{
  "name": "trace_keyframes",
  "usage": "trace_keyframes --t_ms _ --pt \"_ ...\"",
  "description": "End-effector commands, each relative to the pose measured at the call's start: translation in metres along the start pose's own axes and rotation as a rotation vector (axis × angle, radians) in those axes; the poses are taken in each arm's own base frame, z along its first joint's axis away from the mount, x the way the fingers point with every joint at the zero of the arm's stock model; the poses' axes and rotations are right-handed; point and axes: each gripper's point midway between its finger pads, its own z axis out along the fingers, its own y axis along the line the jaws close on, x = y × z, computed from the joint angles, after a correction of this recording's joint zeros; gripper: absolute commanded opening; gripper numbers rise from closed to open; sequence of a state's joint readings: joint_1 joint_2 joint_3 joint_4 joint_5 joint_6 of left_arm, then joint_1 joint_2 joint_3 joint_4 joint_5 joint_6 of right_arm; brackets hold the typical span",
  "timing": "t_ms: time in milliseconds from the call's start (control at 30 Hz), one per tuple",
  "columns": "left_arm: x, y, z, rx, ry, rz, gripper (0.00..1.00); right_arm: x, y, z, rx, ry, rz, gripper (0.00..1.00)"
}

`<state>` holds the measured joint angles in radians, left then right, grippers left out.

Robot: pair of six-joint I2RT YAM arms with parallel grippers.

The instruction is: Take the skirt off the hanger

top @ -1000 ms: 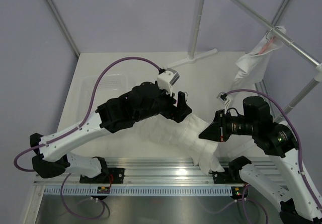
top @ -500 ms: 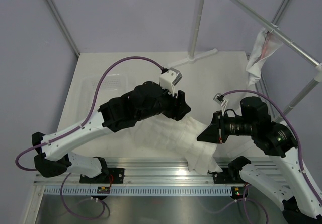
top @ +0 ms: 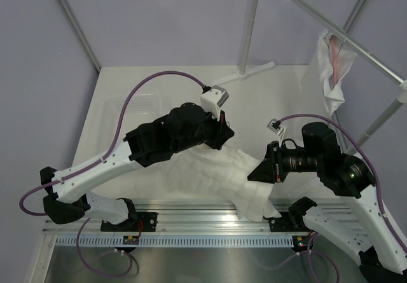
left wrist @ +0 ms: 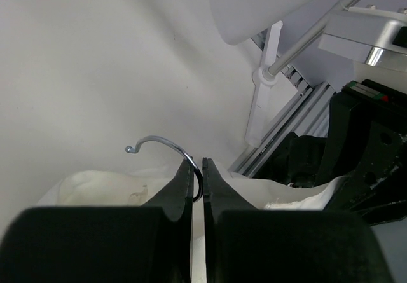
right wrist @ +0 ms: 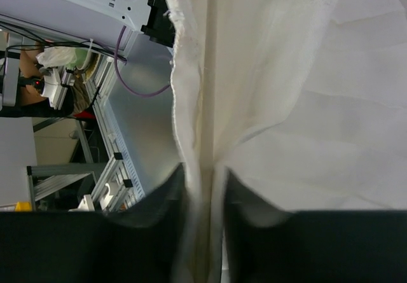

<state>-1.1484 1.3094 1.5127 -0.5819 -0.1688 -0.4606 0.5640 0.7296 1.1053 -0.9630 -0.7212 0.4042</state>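
Note:
The white skirt (top: pixel 213 172) hangs above the table between my two arms. The hanger's metal hook (left wrist: pixel 159 141) curls out of the skirt's top edge (left wrist: pixel 95 184) in the left wrist view. My left gripper (left wrist: pixel 197 163) is shut on the hook's shank; from above this gripper (top: pixel 224 134) covers the rest of the hanger. My right gripper (top: pixel 257 169) sits at the skirt's right end, where the cloth rises in a peak. In its wrist view the right gripper (right wrist: pixel 205 173) has its jaws parted and blurred, with a fold of skirt (right wrist: pixel 286 105) hanging between them.
A metal garment rack crosses the back right, with a white cloth (top: pixel 333 60) hanging from its rail and a white foot (top: pixel 245 73) on the table. A clear shallow tray (top: pixel 121 112) lies at the left. An aluminium rail (top: pixel 203 205) runs along the near edge.
My left gripper has closed on the hanger's hook. My right gripper's jaws have spread apart around the skirt fold. The cloth on the rack has swung.

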Motion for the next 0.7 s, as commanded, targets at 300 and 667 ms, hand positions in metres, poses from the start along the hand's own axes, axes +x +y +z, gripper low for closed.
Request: trace_keyframes --t_ms 300,667 --pt "-0.075 0.020 -0.031 -0.214 -0.146 0.033 0.00 -0.027 0.006 -0.012 0.064 -0.088 -0.117 0.99" --pt "-0.099 0.025 -0.037 -0.292 -0.186 0.027 0.00 -0.040 -0.019 -0.029 0.253 -0.194 -0.152 0.95"
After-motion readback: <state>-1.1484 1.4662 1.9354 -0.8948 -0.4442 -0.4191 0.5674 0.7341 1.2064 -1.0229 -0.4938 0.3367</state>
